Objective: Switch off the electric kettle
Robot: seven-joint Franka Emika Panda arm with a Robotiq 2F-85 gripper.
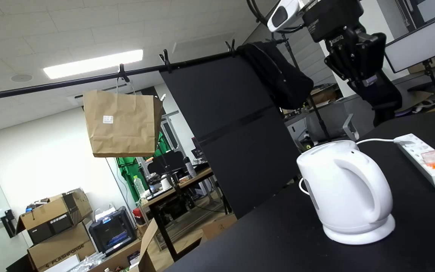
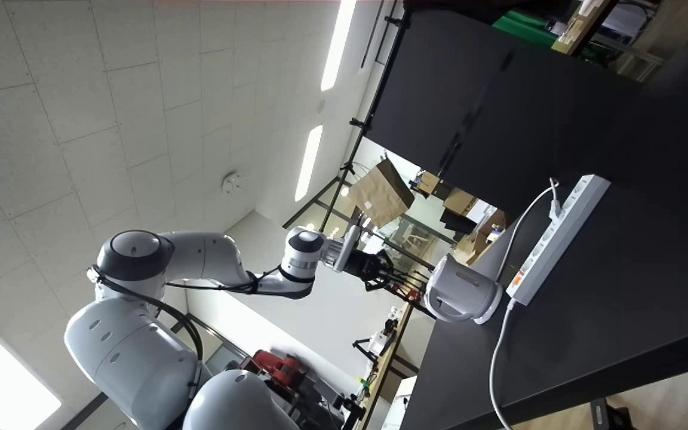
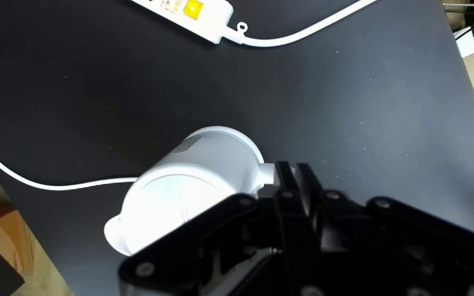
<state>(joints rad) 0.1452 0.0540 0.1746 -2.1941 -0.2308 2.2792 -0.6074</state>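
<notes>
The white electric kettle [image 1: 334, 192] stands upright on its round base on the dark table. It also shows in an exterior view [image 2: 463, 286] and in the wrist view [image 3: 220, 160], lid towards the camera. Its handle [image 1: 372, 181] is partly hidden behind the fingertips in the wrist view. No switch can be made out. My gripper [image 1: 363, 81] is in the air above the kettle, apart from it; it also shows in an exterior view [image 2: 401, 276]. In the wrist view its fingers [image 3: 295, 166] are close together with a narrow gap, nothing held between them.
A white power strip [image 1: 427, 158] with an orange switch lies beside the kettle; it also shows in the wrist view [image 3: 204, 18]. The kettle's thin cord [image 3: 64, 187] runs across the table [image 2: 607, 286]. A paper bag [image 1: 123, 124] hangs from a bar behind.
</notes>
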